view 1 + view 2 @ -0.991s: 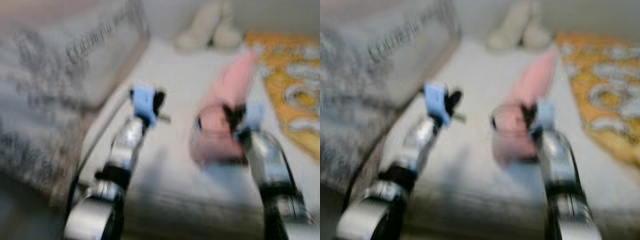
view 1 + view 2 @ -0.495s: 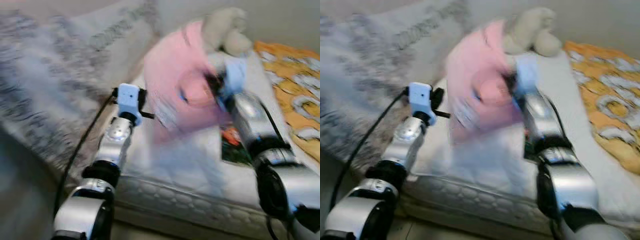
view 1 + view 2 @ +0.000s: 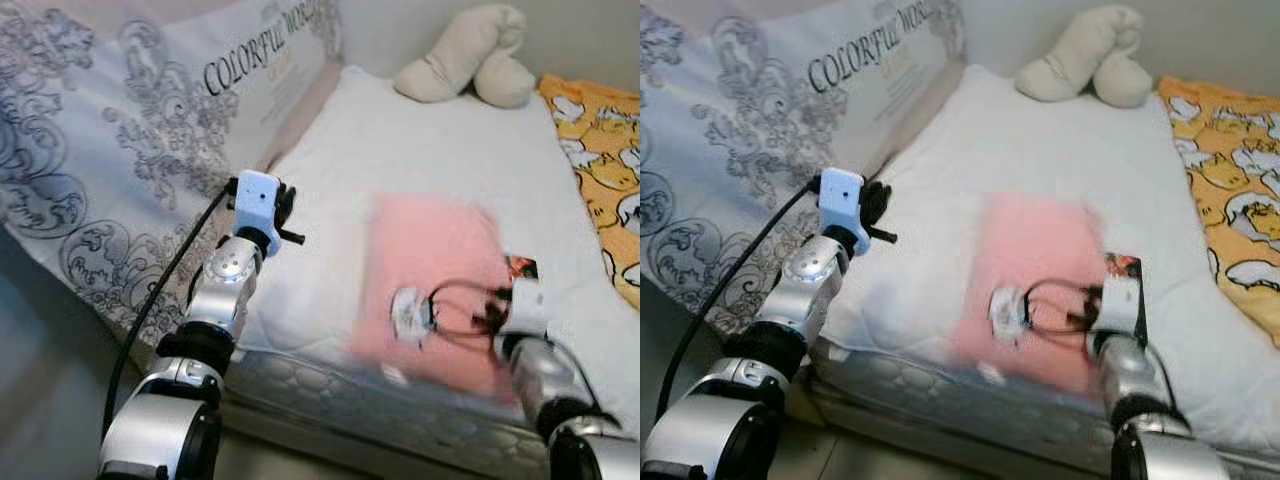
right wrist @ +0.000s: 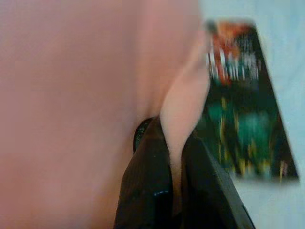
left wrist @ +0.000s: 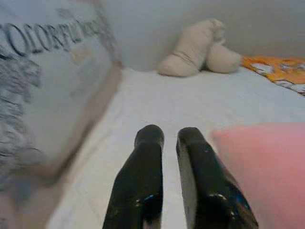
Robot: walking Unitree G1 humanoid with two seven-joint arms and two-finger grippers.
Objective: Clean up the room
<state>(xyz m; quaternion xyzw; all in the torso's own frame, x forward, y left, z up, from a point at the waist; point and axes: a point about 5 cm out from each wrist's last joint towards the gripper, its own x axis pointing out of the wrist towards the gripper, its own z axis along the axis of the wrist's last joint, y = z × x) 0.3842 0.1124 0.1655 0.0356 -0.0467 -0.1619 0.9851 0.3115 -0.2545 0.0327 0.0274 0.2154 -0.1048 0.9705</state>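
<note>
A pink pillow [image 3: 430, 270] lies blurred on the white mattress [image 3: 420, 140], bearing a white patch, with my right gripper's black cable looping over it. My right gripper [image 3: 492, 318] is low at the pillow's near right edge. In the right wrist view it [image 4: 174, 138] is shut on a fold of the pink pillow [image 4: 71, 95]. A dark green and orange booklet [image 4: 238, 109] lies under that edge. My left gripper [image 3: 288, 215] hovers over the mattress left of the pillow, its fingers [image 5: 148, 136] shut on nothing.
A large patterned pillow [image 3: 150, 130] leans along the left. A beige stuffed toy [image 3: 465, 55] rests at the far end against the wall. An orange printed blanket [image 3: 605, 150] covers the right side. The mattress's front edge [image 3: 380, 410] is near me.
The right gripper swung the pink pillow up and leftward, then brought it down flat on the mattress. The camera also shifted; the left arm stayed about where it was.
</note>
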